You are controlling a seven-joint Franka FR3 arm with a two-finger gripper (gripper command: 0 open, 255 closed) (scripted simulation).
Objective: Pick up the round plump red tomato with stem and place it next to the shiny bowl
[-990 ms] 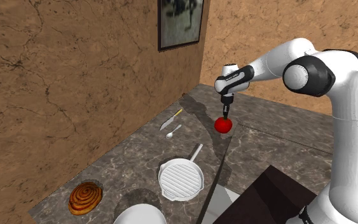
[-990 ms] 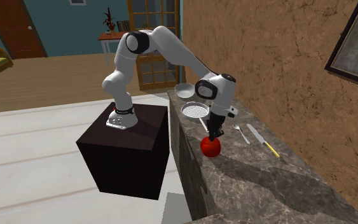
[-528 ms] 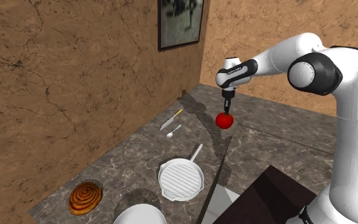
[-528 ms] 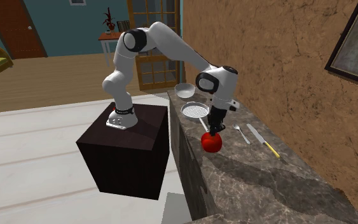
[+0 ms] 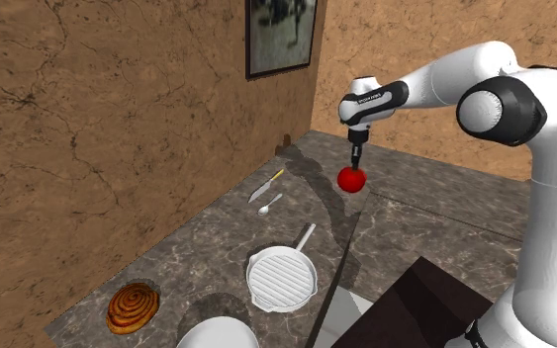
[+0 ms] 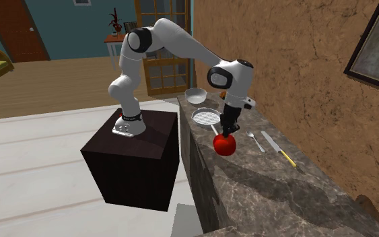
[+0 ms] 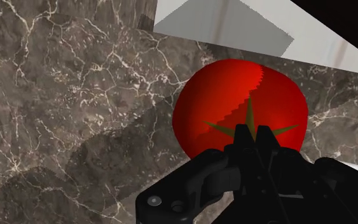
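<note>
**Gripper and load.** Wrist view: the gripper (image 7: 252,139) has its black fingers drawn together at the green stem of the red tomato (image 7: 234,95), pinching it from above. The tomato hangs directly beneath the fingers, at 6 o'clock from them in the shoulder view, and appears to be clear of the dark marble countertop (image 5: 217,237).

**Path.** The ridged grill pan (image 5: 282,279) lies between load and goal.

**Goal.** The pale bowl (image 5: 207,326) sits well apart from the tomato (image 5: 351,179), at about 7 o'clock from it in the shoulder view. In the second exterior view it stands at about 11 o'clock. The coming move is judged to be a carry along the counter in that direction, passing over or beside the pan.

**Arm pose.** The forearm reaches out nearly level from the stand, and the wrist is bent so the gripper (image 6: 227,132) points straight down.
</note>
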